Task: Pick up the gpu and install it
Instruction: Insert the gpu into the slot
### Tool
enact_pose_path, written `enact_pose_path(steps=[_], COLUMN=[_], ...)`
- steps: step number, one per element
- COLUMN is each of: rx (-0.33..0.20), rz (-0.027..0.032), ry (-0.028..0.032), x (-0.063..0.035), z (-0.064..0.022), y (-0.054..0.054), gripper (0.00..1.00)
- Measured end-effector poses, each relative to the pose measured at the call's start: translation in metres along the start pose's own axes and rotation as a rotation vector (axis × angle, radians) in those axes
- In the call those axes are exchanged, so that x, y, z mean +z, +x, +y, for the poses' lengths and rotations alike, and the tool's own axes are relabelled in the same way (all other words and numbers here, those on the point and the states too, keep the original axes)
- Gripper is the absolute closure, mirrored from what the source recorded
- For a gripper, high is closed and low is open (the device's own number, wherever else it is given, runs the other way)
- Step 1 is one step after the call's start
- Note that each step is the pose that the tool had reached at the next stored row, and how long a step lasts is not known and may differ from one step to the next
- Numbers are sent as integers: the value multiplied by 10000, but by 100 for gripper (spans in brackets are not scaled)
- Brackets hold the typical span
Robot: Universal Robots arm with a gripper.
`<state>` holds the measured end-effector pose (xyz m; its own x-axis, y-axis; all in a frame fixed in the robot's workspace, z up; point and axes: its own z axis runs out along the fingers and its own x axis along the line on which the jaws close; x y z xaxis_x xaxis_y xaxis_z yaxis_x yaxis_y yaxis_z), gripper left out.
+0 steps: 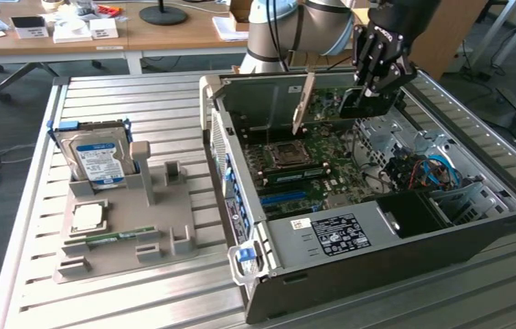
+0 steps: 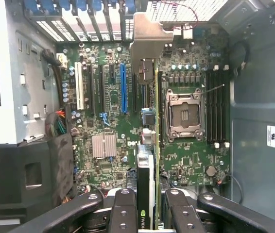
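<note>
My gripper (image 1: 373, 92) is shut on the gpu (image 1: 336, 104), a green card with a black cooler. It hangs upright inside the open computer case (image 1: 239, 205), over the back part of the motherboard (image 1: 317, 171). Its silver bracket (image 1: 304, 103) points down along the case's rear wall. In the wrist view the gpu (image 2: 149, 160) appears edge-on between my black fingers (image 2: 123, 211), and its bracket (image 2: 149, 41) reaches toward the rear slot openings. The card's edge lines up with the black expansion slots beside the blue slot (image 2: 123, 87). I cannot tell whether it touches a slot.
On the exterior view's left, a grey holder (image 1: 170, 226) carries a hard drive (image 1: 101, 161), a processor chip (image 1: 88, 218) and a memory stick (image 1: 116, 238). Inside the case are the CPU socket (image 2: 183, 114), a power supply (image 1: 340, 234) and blue cables (image 1: 436, 171).
</note>
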<state>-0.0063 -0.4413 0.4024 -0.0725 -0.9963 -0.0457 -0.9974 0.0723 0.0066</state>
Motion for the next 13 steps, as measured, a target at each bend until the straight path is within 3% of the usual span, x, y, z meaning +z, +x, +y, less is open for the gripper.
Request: enact_pose_path(steps=[13], rx=[-1], rz=[-2], ry=[1], x=[54], z=[3], y=[3], gripper=[73])
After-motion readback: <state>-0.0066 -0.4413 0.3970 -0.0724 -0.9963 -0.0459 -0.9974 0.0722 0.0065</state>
